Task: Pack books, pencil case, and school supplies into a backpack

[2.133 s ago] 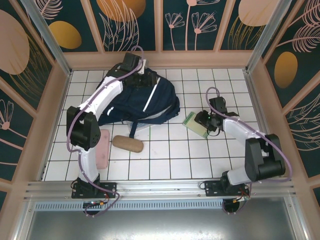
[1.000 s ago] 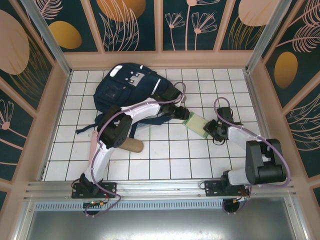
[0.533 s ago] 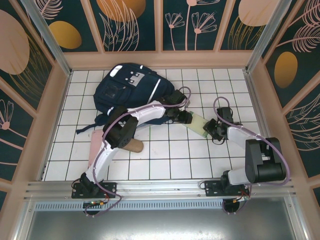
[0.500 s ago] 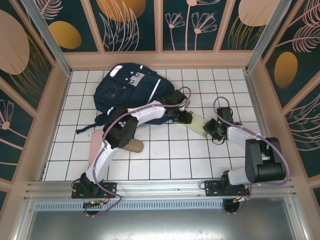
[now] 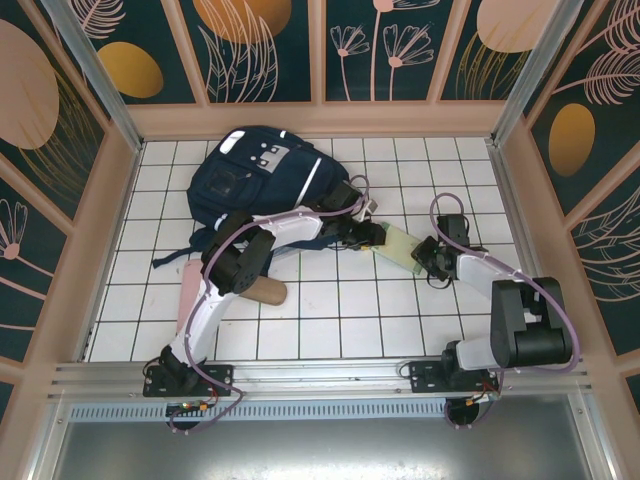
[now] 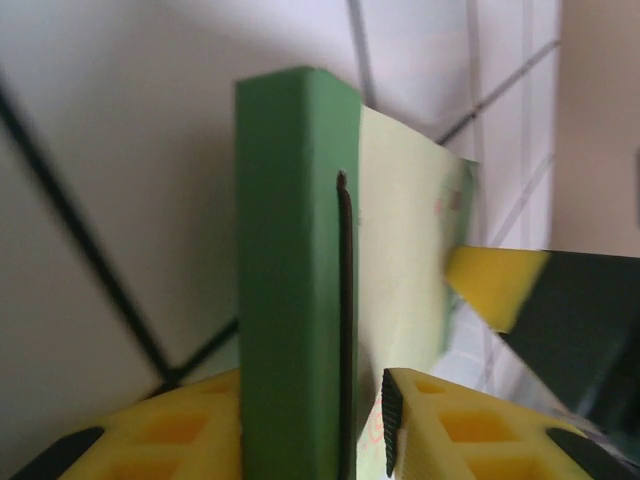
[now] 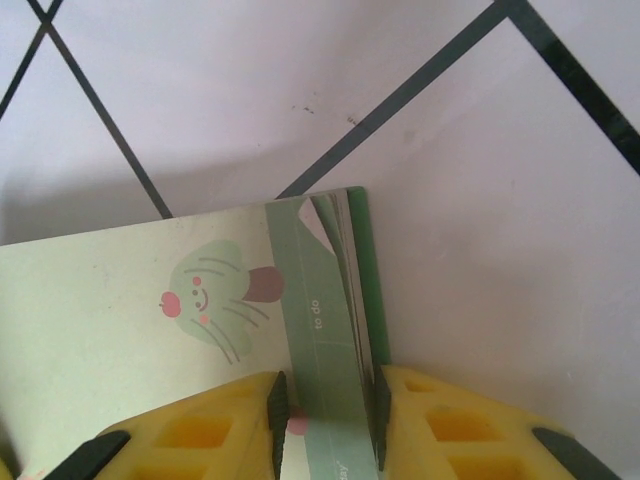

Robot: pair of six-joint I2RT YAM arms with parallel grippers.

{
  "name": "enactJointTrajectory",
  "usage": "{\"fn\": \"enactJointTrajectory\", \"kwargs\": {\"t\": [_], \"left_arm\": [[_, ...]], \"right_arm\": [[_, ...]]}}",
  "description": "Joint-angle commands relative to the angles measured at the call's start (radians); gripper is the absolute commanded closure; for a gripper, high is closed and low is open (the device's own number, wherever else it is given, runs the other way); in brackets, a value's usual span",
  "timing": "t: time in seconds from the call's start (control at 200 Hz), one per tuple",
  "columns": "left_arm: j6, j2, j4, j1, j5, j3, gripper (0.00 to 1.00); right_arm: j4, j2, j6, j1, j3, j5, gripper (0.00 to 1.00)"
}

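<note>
Left wrist — green book (image 6: 296,280) btm cut off in left tool (image 6: 315,405).

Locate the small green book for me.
Top view, right of centre: the small green book is just right of the backpack, gripped by the left tool and right tool.

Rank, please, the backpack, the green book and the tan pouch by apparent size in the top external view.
1. backpack, clearly largest.
2-3. green book and tan pouch look alike; both are partly hidden, so unranked.
</note>
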Motion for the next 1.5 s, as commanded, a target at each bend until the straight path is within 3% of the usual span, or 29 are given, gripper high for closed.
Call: {"fn": "enactJointTrajectory", "kwargs": {"t": [0.0,0.085,0.19,0.38,0.52,0.635,0.75,0.896,1.191,1.361,1.496], "left_arm": [[-0.098,-0.057,0.178,-0.028,0.175,-0.009,0.62],[-0.092,-0.055,0.162,-0.024,0.161,-0.012,0.64],[-0.082,-0.061,0.134,-0.016,0.134,-0.014,0.79],[-0.105,-0.115,0.168,0.024,0.137,-0.048,0.94],[-0.166,-0.163,0.244,0.055,0.177,-0.083,0.98],[-0.204,-0.192,0.29,0.073,0.211,-0.087,0.99],[-0.253,-0.214,0.351,0.081,0.234,-0.093,0.99],[-0.285,-0.218,0.375,0.082,0.248,-0.095,0.99],[-0.298,-0.233,0.383,0.081,0.262,-0.13,1.0],[-0.31,-0.249,0.398,0.081,0.269,-0.156,1.0],[-0.351,-0.259,0.459,0.081,0.289,-0.175,1.0]], "right_arm": [[-0.024,-0.01,0.003,0.005,-0.031,-0.053,0.69],[-0.03,-0.022,0.001,-0.001,-0.03,-0.055,0.69],[-0.036,-0.047,-0.003,-0.013,-0.028,-0.066,0.68],[0.007,-0.156,-0.02,-0.085,-0.043,-0.185,0.42],[0.124,-0.217,0.0,-0.16,-0.08,-0.402,0.23],[0.333,-0.197,0.091,-0.24,-0.137,-0.676,0.17],[0.528,-0.164,0.199,-0.285,-0.184,-0.819,0.17],[0.639,-0.162,0.254,-0.294,-0.182,-0.883,0.19],[0.725,-0.121,0.312,-0.324,-0.162,-0.928,0.35],[0.737,-0.095,0.312,-0.324,-0.141,-0.942,0.53],[0.741,-0.082,0.313,-0.325,-0.14,-0.946,0.54]]}}
